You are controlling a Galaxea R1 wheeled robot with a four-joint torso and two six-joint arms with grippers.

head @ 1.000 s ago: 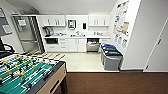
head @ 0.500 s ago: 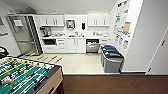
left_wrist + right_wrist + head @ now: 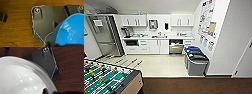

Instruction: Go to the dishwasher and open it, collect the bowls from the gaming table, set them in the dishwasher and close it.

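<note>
A solid blue bowl (image 3: 70,30) hangs above the brown wood floor in the left wrist view, and my left gripper (image 3: 60,45) is shut on its rim. In the right wrist view a pale white bowl (image 3: 21,78) hangs over the same floor, with my right gripper (image 3: 48,92) shut on its edge. Ahead in the head view, the dishwasher (image 3: 176,48) sits under the counter right of the white cabinets. A dark opening shows above its steel front panel. The green-topped gaming table is in view.
A green-field foosball table (image 3: 109,78) stands at the lower left, its rods reaching toward the pale kitchen floor (image 3: 159,65). Grey bins with blue and green lids (image 3: 196,61) stand against the right wall beside the dishwasher. A steel fridge (image 3: 102,37) is at the left.
The whole head view has shifted a little. The foosball table now sits lower and further left in the picture, so the camera has moved toward the kitchenette.
</note>
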